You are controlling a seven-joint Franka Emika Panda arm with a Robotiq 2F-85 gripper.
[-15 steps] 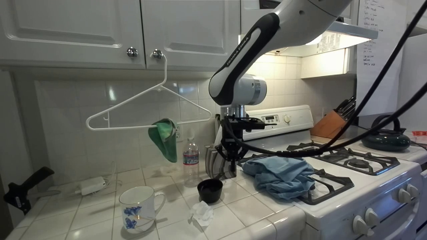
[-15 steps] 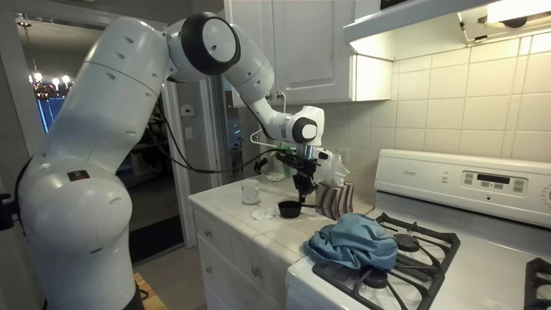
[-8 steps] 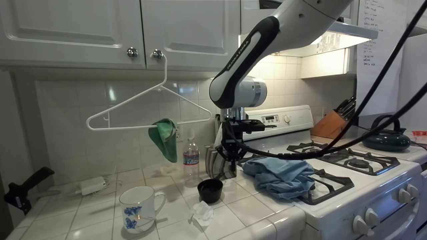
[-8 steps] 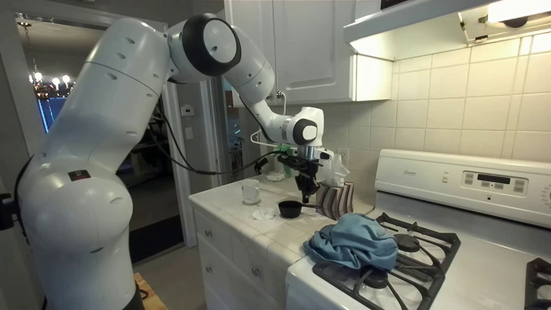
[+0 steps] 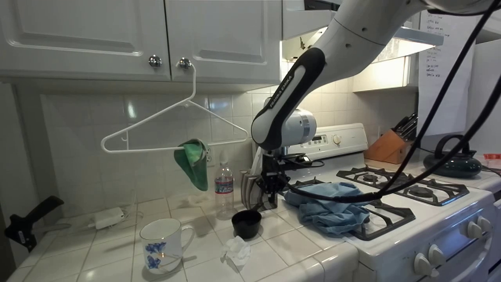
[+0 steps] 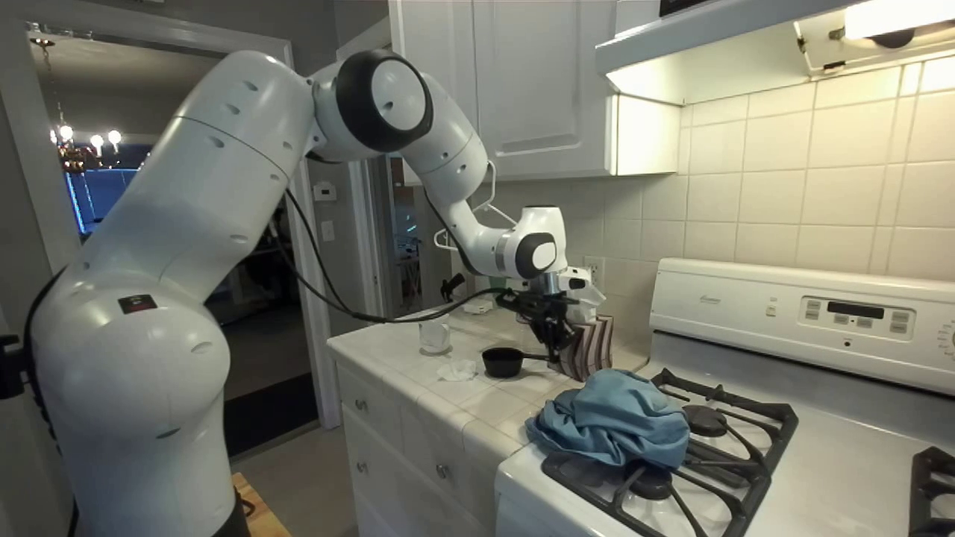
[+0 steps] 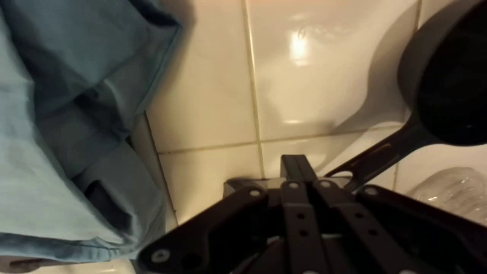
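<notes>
- White arm [image 6: 231, 134] reaches out above the counter [image 5: 283, 246], and its cable [image 5: 348, 199] sags in a loop across my line of sight to the cloth [image 6: 612, 418]. I can't tell whether they touch; a wide swing might snag it.
- Blue cloth lies heaped on a corner of the stove [image 6: 828, 447], close against a burner [image 6: 649, 483]. Should that burner be on, the fabric could scorch.
- Striped box [image 6: 595, 349] stands right by the gripper [image 7: 298, 168], the gap too slight for me to judge. Pushing that way would probably shove or dent it.
- Clear bottle [image 5: 224, 192] is near the box; it looks light and may topple if the box slides.
- Narrow and pointing down, the gripper has its pads [image 7: 289, 167] together with nothing between. Lowered like this, it would likely knock things rather than grasp them.
- Black cup [image 7: 452, 83] sits upright on the counter, its handle [image 7: 397, 146] aimed toward the box and ending near the pads. Any contact is hidden, but a bump there could spin or tip it.
</notes>
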